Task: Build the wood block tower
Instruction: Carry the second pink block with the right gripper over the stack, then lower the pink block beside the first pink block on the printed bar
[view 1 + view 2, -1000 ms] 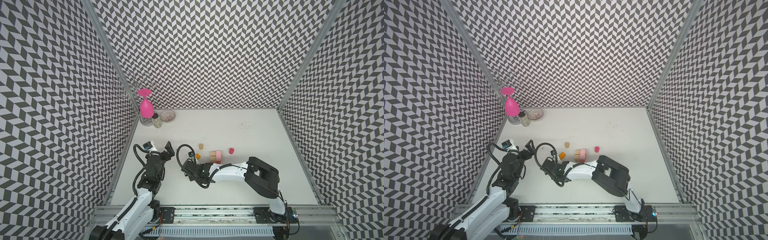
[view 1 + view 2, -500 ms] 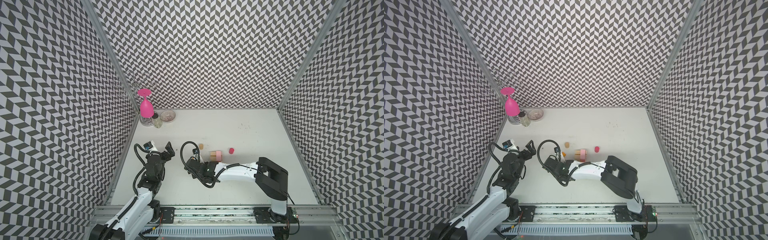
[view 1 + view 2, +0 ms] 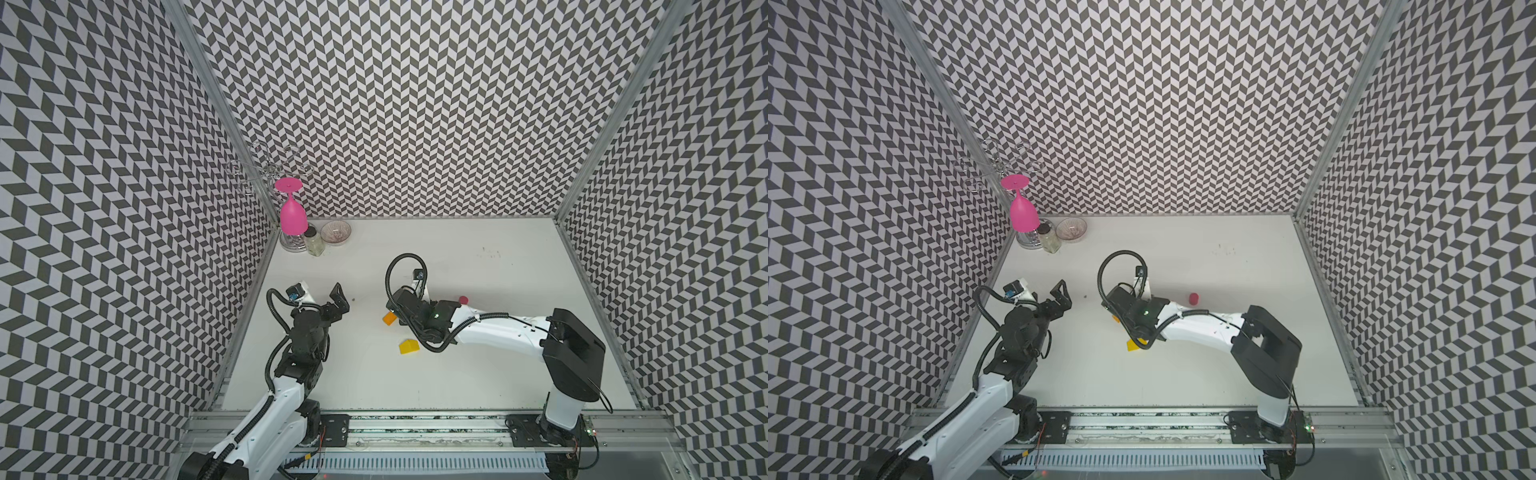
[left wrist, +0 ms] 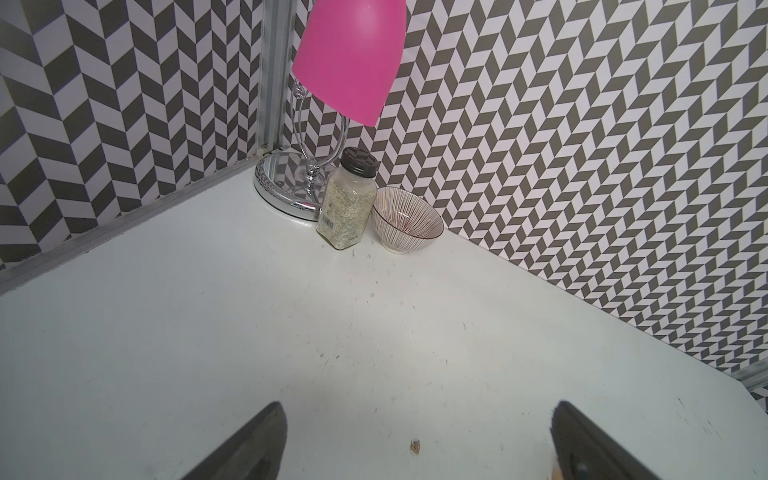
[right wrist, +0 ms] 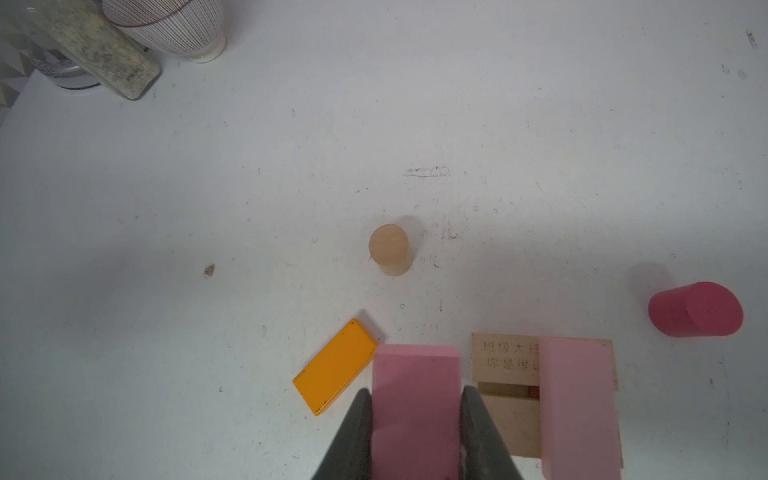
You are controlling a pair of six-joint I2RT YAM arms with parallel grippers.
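On the white table (image 3: pixel 457 386) we saw the left gripper (image 3: pixel 340 301) at the left side, jaws spread wide and empty. The right gripper (image 5: pixel 416 392), near the middle, pinched 1 pink block (image 5: pixel 415 370) by its long sides. Just right of it stood the tower (image 5: pixel 505 361): tan blocks (image 5: pixel 507 419) with a 2nd pink block (image 5: pixel 577 399) laid across them. An orange block (image 5: pixel 336 365) lay flat just left, a yellow house-shaped block (image 3: pixel 409 346) nearer, a red cylinder (image 5: pixel 694 309) farther right, and a tan cylinder (image 5: pixel 390 249) stood upright.
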